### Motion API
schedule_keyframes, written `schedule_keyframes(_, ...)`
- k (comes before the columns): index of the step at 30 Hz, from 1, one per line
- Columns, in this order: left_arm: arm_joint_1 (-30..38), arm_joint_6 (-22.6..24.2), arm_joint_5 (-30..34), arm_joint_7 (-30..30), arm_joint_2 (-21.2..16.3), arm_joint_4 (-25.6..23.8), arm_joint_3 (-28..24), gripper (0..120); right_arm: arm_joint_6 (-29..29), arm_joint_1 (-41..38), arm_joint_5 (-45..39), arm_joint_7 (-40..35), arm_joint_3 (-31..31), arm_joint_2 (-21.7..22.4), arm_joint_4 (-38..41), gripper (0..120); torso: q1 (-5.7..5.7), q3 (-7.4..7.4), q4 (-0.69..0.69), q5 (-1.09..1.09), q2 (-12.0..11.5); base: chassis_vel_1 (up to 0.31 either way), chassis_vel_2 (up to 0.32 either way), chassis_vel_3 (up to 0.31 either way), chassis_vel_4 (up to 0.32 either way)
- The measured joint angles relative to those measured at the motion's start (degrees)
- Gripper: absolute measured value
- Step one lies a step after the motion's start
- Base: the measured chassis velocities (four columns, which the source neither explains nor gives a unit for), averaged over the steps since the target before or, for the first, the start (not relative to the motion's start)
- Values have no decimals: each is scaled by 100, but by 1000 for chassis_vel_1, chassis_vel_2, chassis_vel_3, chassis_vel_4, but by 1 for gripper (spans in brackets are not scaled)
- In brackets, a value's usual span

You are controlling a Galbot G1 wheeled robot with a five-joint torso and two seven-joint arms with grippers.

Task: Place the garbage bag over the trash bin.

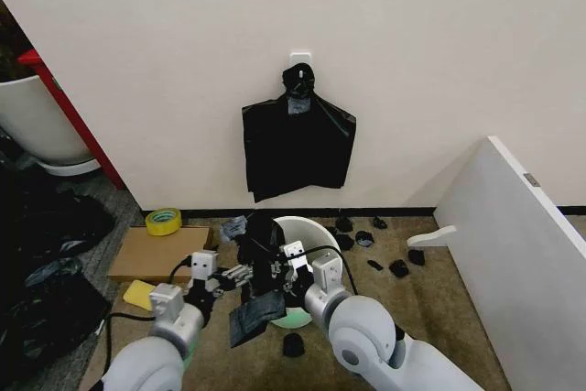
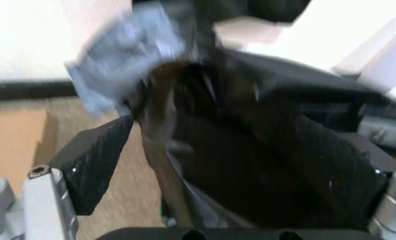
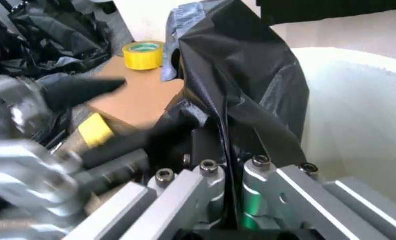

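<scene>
We hold the garbage bag (image 1: 261,267) between both hands, over the near rim of the trash bin (image 1: 316,235), which stands on the floor below the wall. The bag is bunched and twisted, part of it trailing down in front of the bin, and its mouth is not spread.

Left hand (image 1: 229,275): in the left wrist view its two fingers (image 2: 94,160) stand apart, with bag film lying between them. We cannot tell whether the film is pinched, so we treat this grip as unconfirmed.

Right hand (image 1: 286,267): in the right wrist view the two jaw bars sit close together with a fold of the bag rising from the narrow gap between them. We judge this hand clamped on the bag.

Status, as we judge it:
- Done: the bag is lifted and brought to the bin.
- Not done: the bin's interior (image 3: 358,125) shows bare white, so no film lines it, and the rim is uncovered.
- Left: open the bag mouth, draw it over the rim all round, and release.

Loose black lumps (image 1: 398,268) lie on the floor beside the bin; a second black bag bundle (image 1: 298,144) hangs on the wall behind it. Neither is involved.
</scene>
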State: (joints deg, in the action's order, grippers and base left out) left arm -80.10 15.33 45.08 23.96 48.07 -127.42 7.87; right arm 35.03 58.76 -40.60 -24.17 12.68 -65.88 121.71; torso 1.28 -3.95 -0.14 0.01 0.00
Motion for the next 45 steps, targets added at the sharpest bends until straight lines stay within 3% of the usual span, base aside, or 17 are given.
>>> schedule_keyframes(13,1126,950,1207,1251,289,407,-762,93,6,56,-121,-90,-95,53,88,0,0,0,0,1,0,0,0,0,0)
schedule_keyframes(21,1713,1185,1659,1635,490,833,-987,91,6,92,-123,-97,-140,68,139,0,0,0,0,1,1,0,0,0,0)
schedule_keyframes(25,1899,1275,1780,1754,549,951,-1082,81,6,109,-123,-103,-147,68,155,0,0,0,0,1,0,0,0,0,0)
schedule_keyframes(29,2128,1517,2294,2047,608,1058,-1176,62,-6,146,-122,-105,-162,69,176,0,0,0,0,0,0,0,0,0,0)
schedule_keyframes(30,2217,1582,2674,2246,640,1073,-1192,50,-19,145,-122,-106,-171,66,178,0,0,1,0,1,1,0,0,0,0)
schedule_keyframes(35,2380,1722,3189,2533,710,1148,-1224,30,-44,142,-122,-114,-176,34,175,0,0,0,0,1,0,0,0,0,0)
schedule_keyframes(40,2410,1772,3361,2690,758,1279,-1184,15,-77,151,-123,-114,-179,43,168,0,-1,1,1,2,1,0,0,0,0)
schedule_keyframes(42,2399,1772,3392,2749,788,1332,-1148,4,-95,153,-126,-115,-183,51,164,0,-1,1,1,1,1,0,0,0,0)
schedule_keyframes(45,2380,1753,3398,2773,814,1346,-1113,1,-107,158,-129,-117,-184,59,163,0,-1,1,1,1,1,0,0,0,0)
